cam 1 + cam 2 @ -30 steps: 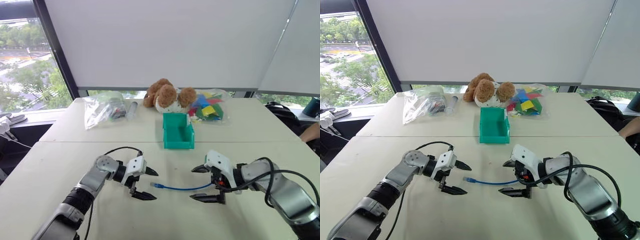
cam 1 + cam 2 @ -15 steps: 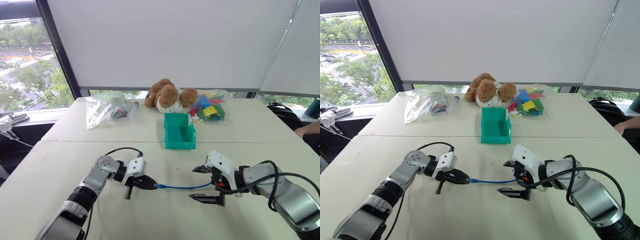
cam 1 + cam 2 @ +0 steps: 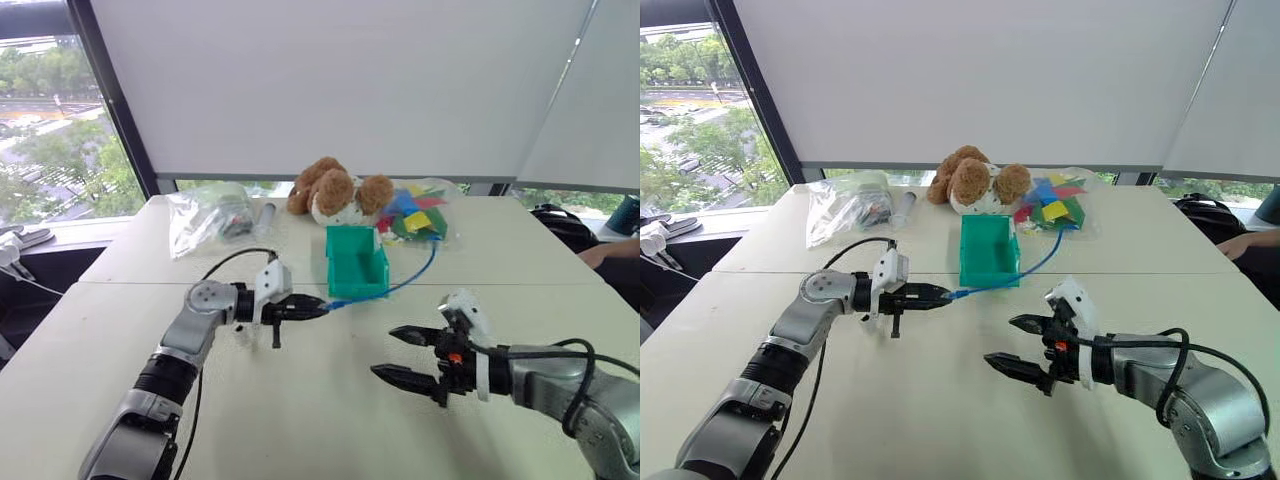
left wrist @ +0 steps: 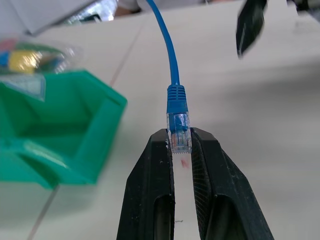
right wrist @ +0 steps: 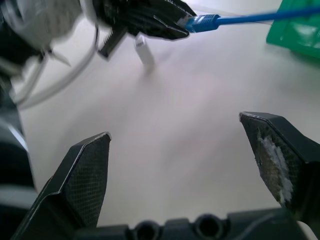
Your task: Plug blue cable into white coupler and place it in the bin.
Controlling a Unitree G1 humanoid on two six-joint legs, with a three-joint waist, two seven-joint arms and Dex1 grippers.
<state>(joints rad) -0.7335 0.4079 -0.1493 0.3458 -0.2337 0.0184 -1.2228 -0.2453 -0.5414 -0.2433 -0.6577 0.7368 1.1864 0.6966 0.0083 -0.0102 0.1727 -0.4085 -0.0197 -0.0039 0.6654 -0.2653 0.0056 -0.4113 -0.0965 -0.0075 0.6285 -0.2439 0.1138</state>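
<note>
My left gripper [image 3: 300, 308] is shut on the clear plug of the blue cable [image 3: 385, 291], held above the table just left of the bin [image 3: 357, 262]. In the left wrist view the plug [image 4: 180, 139] sits pinched between the black fingers [image 4: 150, 190]. The cable arcs past the teal bin's front and up to the back right. My right gripper [image 3: 383, 352] hangs open and empty nearer to me, right of centre, pointing toward the left gripper. A small white piece [image 5: 144, 50] shows just under the left gripper; I cannot tell whether it is the white coupler.
Behind the bin sit a brown teddy bear [image 3: 335, 190] and a clear bag of coloured pieces [image 3: 418, 215]. Another clear bag [image 3: 205, 218] lies at the back left. A person's arm [image 3: 610, 252] rests at the table's right edge.
My left gripper closed on the cable's plug end and lifted it toward the bin, swinging the cable's far end to the back right. The right gripper rolled and drew away from the cable, still open.
</note>
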